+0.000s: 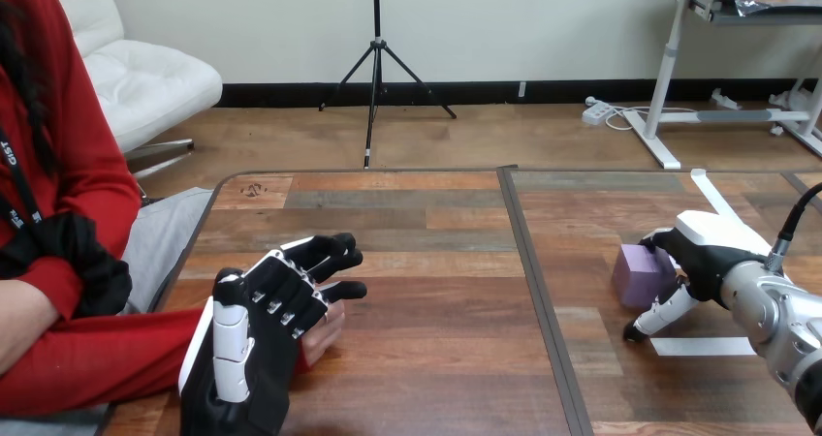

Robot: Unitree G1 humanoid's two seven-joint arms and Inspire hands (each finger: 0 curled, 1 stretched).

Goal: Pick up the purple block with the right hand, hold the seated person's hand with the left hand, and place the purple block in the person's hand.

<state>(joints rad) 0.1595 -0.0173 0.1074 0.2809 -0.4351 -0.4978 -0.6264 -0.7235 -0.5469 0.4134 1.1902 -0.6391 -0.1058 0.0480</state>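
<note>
My right hand (703, 257) is open beside the small purple rectangular block (640, 273) sitting on the wooden tabletop (426, 262). My left hand (267, 325), fingers relaxed, is held in the air in front of the person's hand (330, 334).

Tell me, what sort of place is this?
Probably a robot test workspace: a wooden table marked with white tape, a purple block at the robot's right hand, and its left hand in front of a seated person's hand.
</note>
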